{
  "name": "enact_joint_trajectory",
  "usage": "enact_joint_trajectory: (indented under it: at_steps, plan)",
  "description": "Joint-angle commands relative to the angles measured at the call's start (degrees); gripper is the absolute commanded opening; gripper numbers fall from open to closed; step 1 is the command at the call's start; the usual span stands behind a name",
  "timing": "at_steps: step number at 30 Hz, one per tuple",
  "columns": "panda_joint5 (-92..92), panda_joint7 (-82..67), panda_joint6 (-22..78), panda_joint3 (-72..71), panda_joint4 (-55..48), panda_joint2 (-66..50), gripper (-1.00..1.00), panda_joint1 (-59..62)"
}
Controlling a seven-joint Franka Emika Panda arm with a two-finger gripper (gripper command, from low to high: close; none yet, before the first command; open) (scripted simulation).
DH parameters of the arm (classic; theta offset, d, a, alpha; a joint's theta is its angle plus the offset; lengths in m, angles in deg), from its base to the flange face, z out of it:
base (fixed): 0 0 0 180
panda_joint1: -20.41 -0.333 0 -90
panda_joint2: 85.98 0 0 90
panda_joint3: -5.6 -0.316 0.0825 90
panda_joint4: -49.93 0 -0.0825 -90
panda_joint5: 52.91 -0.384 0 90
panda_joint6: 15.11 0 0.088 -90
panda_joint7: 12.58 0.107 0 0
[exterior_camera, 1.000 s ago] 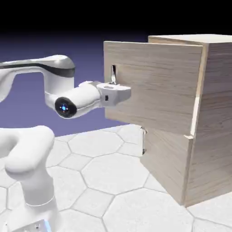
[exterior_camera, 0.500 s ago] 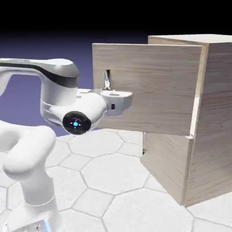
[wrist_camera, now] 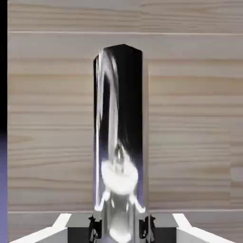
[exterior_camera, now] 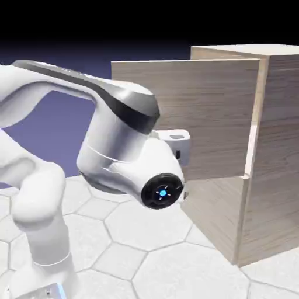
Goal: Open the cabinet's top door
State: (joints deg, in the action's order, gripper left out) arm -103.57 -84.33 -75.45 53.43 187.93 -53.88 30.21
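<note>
The cabinet (exterior_camera: 279, 146) of light wood grain stands at the exterior view's right. Its top door (exterior_camera: 204, 111) is swung wide open, its free edge far out to the left. My forearm and wrist cover that edge, so the handle is hidden in the exterior view and only a bit of the gripper (exterior_camera: 176, 140) shows. In the hand view the dark metal handle (wrist_camera: 118, 114) stands upright against the door's wood (wrist_camera: 190, 118). My gripper (wrist_camera: 120, 231) is shut on the handle, with a grey fingertip (wrist_camera: 95, 228) on each side of it.
The lower panel (exterior_camera: 213, 216) of the cabinet is closed, below the open door. The white arm's elbow and upper link (exterior_camera: 35, 198) fill the left of the exterior view, above the hexagon-tiled table (exterior_camera: 152, 257).
The top door has swung further open, its free edge moving left. My wrist has turned and come forward, and now hides the handle in the exterior view. The grip stayed shut.
</note>
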Motion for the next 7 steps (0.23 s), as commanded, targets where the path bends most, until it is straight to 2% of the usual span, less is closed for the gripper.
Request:
enact_joint_trajectory:
  at_steps: [1,6,7]
  plan:
    - [0.6,-1.0,2.0,1.8,-2.1,-2.1,-1.00,-1.6]
    - [2.8,-6.2,11.1,9.5,-10.8,-11.3,-1.00,-8.4]
    - [2.8,-6.2,11.1,9.5,-10.8,-11.3,1.00,-8.4]
